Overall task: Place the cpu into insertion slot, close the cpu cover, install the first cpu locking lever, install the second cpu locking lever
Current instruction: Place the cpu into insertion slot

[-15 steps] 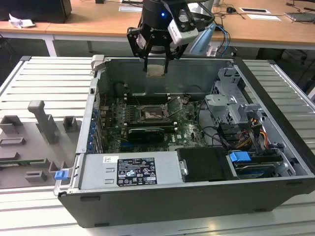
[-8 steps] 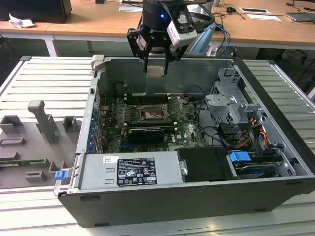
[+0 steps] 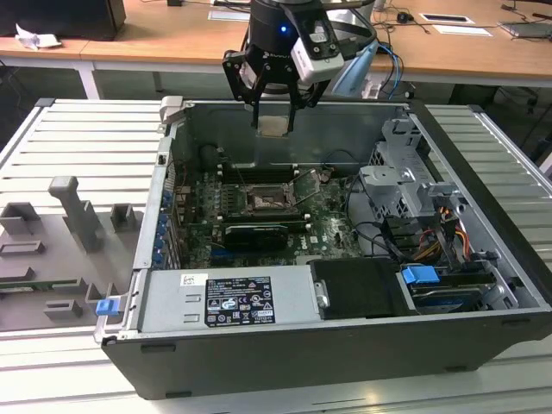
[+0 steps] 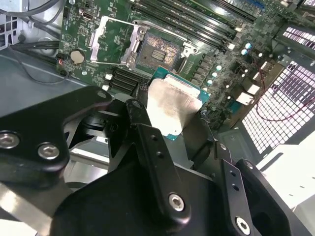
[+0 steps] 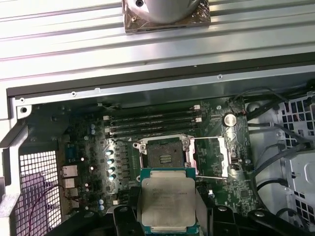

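Cpu (image 5: 166, 199) — in grip of tool (image 3: 274, 116)

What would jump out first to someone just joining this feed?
The claw holds the cpu above the open computer case. Below it on the green board, the insertion slot sits bare, its cpu cover swung open beside it.

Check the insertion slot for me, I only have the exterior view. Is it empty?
Observer: Yes. In the first wrist view the insertion slot has nothing seated in it.
Operator: Cover?
Observer: The cpu cover is swung open to one side of the slot, with the green board showing through its window.
Operator: Grip?
Observer: The gripper clamps the cpu by two opposite edges, with a green rim showing around the metal face.
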Available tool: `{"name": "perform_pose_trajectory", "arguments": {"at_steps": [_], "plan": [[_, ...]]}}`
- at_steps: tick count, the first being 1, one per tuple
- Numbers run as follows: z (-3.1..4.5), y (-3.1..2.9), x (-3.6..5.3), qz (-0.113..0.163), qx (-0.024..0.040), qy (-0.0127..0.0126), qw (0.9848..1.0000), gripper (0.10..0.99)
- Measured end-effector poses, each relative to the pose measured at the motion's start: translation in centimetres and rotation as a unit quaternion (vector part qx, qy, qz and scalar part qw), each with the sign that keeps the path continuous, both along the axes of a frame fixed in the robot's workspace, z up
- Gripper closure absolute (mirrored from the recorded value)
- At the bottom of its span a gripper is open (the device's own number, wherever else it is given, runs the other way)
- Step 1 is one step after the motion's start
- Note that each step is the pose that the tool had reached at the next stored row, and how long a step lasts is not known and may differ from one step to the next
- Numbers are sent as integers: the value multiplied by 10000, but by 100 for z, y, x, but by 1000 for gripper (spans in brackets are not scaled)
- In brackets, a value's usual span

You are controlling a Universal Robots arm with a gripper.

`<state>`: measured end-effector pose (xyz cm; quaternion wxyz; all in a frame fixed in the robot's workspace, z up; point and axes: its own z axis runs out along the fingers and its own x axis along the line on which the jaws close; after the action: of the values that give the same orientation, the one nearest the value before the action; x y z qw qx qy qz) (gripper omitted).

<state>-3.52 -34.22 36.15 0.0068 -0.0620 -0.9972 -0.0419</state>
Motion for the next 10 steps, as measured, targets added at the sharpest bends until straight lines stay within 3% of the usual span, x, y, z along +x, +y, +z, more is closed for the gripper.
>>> {"name": "perform_pose_trajectory", "arguments": {"at_steps": [10], "plan": [[-3,0,0,-128,0,0,9999,557]]}}
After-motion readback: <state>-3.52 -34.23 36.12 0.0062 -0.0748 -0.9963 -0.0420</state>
